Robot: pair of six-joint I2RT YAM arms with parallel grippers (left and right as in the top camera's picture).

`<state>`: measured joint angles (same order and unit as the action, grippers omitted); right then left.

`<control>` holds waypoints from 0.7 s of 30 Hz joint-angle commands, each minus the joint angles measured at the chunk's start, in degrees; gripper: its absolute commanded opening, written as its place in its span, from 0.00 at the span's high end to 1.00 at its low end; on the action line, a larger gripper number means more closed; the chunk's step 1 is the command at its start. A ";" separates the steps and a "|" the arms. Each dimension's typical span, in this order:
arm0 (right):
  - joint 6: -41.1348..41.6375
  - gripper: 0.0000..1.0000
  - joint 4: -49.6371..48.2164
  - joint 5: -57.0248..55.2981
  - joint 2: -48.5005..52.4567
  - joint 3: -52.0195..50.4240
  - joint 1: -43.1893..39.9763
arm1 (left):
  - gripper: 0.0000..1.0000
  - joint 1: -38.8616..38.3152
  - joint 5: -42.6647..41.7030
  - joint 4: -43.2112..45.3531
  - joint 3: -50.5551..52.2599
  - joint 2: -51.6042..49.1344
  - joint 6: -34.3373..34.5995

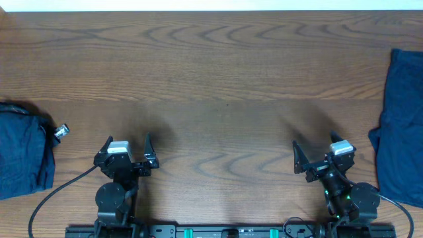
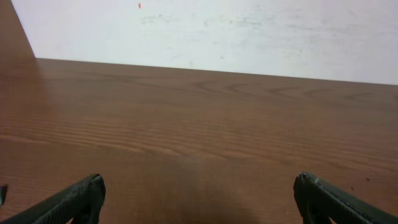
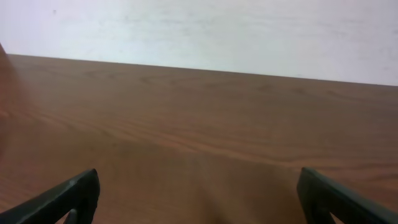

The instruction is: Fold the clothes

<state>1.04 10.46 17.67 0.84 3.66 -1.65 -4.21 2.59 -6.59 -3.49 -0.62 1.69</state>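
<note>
The setting is a robot test bench in a lab-like room. Two black jointed robot arms, the left arm and the right arm, sit side by side on a black mounting rail along the near edge of a wide brown wood-grain table. Small green indicator lights glow on the right arm, and a thin black cable loops out from the left arm's gripper. Behind the table stands a plain white wall, faintly scuffed. A crumpled dark navy blue fabric garment lies at the table's left edge and a flatter dark navy blue fabric garment at its right edge.
</note>
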 commanded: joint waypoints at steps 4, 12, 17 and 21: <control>-2.69 0.01 0.07 -7.06 -0.55 -0.35 0.55 | 0.02 0.24 0.90 -0.74 1.66 0.39 0.31; -4.50 0.01 0.44 -10.40 -0.55 -0.35 0.55 | 0.02 0.24 0.90 -0.74 1.66 0.39 0.31; -7.39 0.01 0.46 -10.45 -0.55 -0.35 0.55 | 0.02 0.24 0.90 -0.74 1.66 0.39 0.31; -7.06 0.01 0.44 -9.68 -0.55 -0.35 0.55 | 0.02 0.24 0.87 -0.74 1.66 0.39 0.31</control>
<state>-4.67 10.87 8.08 0.84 3.66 -1.65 -4.21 2.59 -6.61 -3.49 -0.62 1.69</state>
